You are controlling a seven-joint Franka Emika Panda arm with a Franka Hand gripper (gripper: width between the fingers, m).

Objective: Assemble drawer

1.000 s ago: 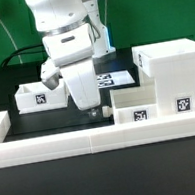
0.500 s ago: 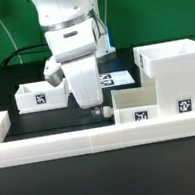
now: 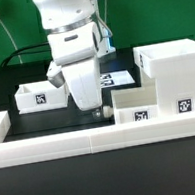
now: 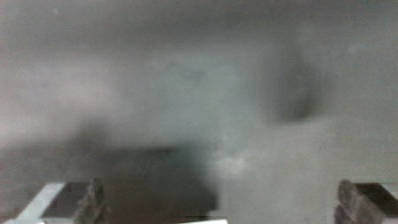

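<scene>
The drawer's tall white housing [image 3: 173, 72] stands at the exterior view's right, with tags on its front. One small open-top tray [image 3: 137, 107] sits low against the housing's left side. The second tray [image 3: 34, 95] sits apart at the exterior view's left. My gripper [image 3: 95, 110] hangs low over the black table, just left of the near tray's left end. The wrist view is blurred; my gripper [image 4: 217, 205] shows two fingers [image 4: 71, 200] far apart with nothing between them, so it is open. A white edge [image 4: 196, 220] shows below the fingers.
The marker board [image 3: 116, 79] lies flat behind my gripper. A low white rim [image 3: 62, 143] edges the table along the front and at the exterior view's left. A green backdrop and cables stand behind.
My arm has shifted slightly toward the exterior view's right, closer to the near tray. The near tray and housing have also shifted slightly right; the second tray has not moved.
</scene>
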